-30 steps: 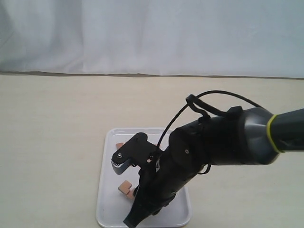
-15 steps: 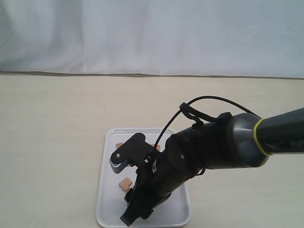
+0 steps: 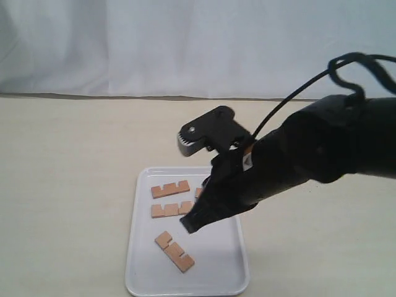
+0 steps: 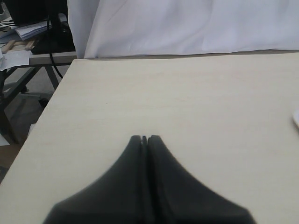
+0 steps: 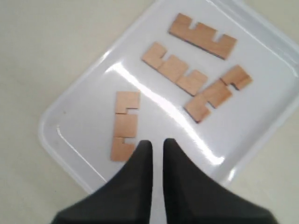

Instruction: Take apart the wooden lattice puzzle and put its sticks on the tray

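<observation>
No assembled lattice puzzle shows. Its four sticks lie apart and flat on the white tray (image 3: pixel 133 272). In the right wrist view they are one stick (image 5: pixel 202 36), a second (image 5: pixel 174 68), a third (image 5: pixel 216 93) and a fourth (image 5: pixel 125 125) on the tray (image 5: pixel 79 135). The exterior view shows three sticks (image 3: pixel 170 189) (image 3: pixel 170 210) (image 3: pixel 174 252) in full; the fourth (image 3: pixel 199 192) is mostly behind the arm. My right gripper (image 3: pixel 190 224) (image 5: pixel 158 142) hangs above the tray, slightly open and holding nothing. My left gripper (image 4: pixel 145 138) is shut and holds nothing above bare table.
The pale tabletop (image 3: pixel 68 161) spreads around the tray, with a white cloth backdrop (image 3: pixel 185 43) behind it. The left wrist view shows the table's edge (image 4: pixel 44 112) with clutter and cables beyond it. A white sliver (image 4: pixel 296 119) sits at that view's border.
My right arm has lifted up and back from the tray's front. The stick it was low over now lies flat and free, and the other sticks have come into view.
</observation>
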You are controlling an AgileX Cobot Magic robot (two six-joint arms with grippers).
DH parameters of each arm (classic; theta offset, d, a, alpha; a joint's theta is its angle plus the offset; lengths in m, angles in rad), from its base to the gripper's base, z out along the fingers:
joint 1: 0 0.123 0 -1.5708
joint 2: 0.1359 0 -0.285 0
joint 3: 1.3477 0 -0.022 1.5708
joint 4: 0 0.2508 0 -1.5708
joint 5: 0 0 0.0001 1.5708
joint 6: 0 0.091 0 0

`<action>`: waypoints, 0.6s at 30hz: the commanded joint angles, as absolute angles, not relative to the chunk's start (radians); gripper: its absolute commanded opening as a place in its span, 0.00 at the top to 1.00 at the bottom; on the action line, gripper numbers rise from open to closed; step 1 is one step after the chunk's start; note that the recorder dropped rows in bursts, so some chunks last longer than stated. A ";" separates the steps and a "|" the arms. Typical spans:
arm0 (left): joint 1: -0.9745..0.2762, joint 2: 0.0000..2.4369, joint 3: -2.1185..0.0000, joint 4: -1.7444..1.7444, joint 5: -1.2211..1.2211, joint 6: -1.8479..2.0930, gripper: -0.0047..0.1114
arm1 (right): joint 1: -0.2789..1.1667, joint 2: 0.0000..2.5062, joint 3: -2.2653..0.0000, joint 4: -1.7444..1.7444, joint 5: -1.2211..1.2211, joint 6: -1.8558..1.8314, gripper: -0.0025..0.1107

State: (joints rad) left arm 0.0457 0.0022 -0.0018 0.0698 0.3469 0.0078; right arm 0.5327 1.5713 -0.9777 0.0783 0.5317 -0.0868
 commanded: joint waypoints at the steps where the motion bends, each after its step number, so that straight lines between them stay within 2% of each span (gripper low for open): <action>1: 0.046 0.000 0.000 0.069 0.332 0.007 0.96 | 0.411 1.544 -0.977 0.063 0.641 -0.063 0.94; 9: 0.046 0.000 0.000 0.069 0.332 0.007 0.96 | 0.119 1.492 -0.960 0.059 0.811 -0.071 0.94; 14: 0.046 0.000 0.000 0.069 0.332 0.007 0.96 | -0.015 1.374 -0.878 0.101 0.729 -0.061 0.94; 18: 0.046 0.000 0.000 0.069 0.332 0.007 0.96 | -0.034 1.227 -0.782 0.119 0.612 -0.061 0.94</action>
State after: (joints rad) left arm 0.0457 0.0022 -0.0018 0.0698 0.3469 0.0078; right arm -0.0226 1.3176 -0.8366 0.1008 0.6894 -0.0637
